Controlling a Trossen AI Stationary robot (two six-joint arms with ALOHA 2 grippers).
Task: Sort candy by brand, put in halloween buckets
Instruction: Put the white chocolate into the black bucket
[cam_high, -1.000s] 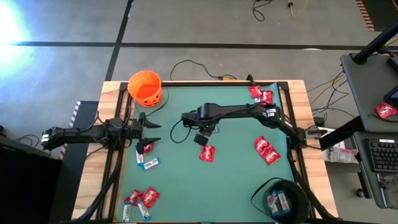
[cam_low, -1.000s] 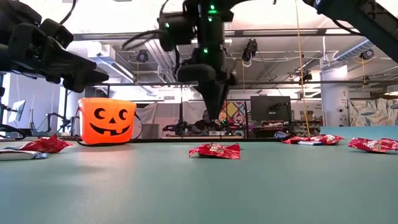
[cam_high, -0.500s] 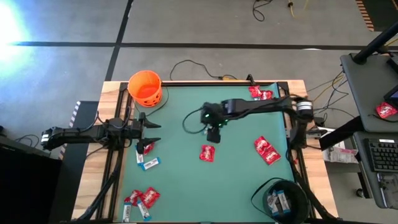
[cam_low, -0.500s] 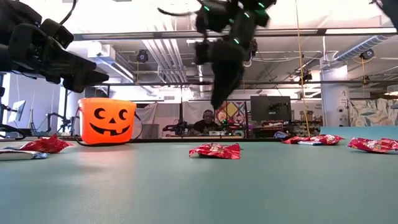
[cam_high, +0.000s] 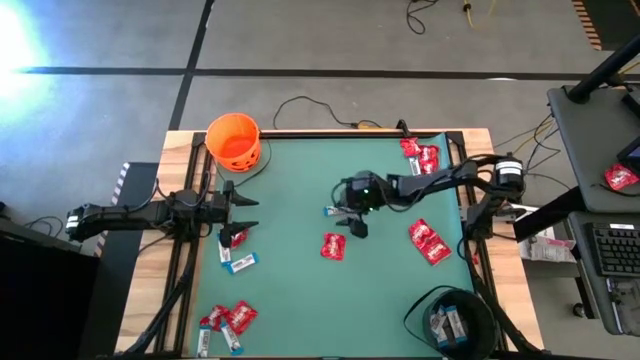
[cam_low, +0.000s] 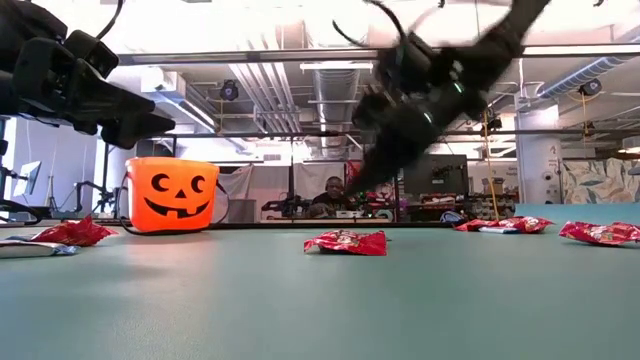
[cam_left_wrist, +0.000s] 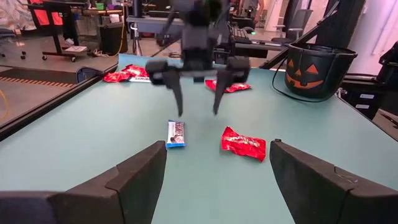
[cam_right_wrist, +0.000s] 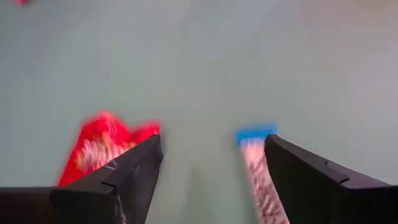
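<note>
My right gripper (cam_high: 347, 222) hangs open over the middle of the green mat, tilted, with nothing between its fingers (cam_left_wrist: 199, 112). Below it a slim blue-and-white bar (cam_high: 332, 211) and a red packet (cam_high: 333, 246) lie flat on the mat; both show in the right wrist view, the bar (cam_right_wrist: 255, 155) and the packet (cam_right_wrist: 102, 146). My left gripper (cam_high: 250, 215) waits open at the left edge. The orange bucket (cam_high: 233, 140) stands at the far left corner. The black bucket (cam_high: 450, 318) stands at the near right and holds blue bars.
More candy lies in small groups: a red packet (cam_high: 235, 237) and two blue bars (cam_high: 240, 262) by my left gripper, a heap (cam_high: 228, 322) at the near left, red packets (cam_high: 420, 152) at the far right and a red pair (cam_high: 430, 242) at the right.
My right gripper has stayed over the middle of the mat, tipped from pointing straight down to a slant, and opened. The blue-and-white bar now lies in plain sight on the mat beside it.
</note>
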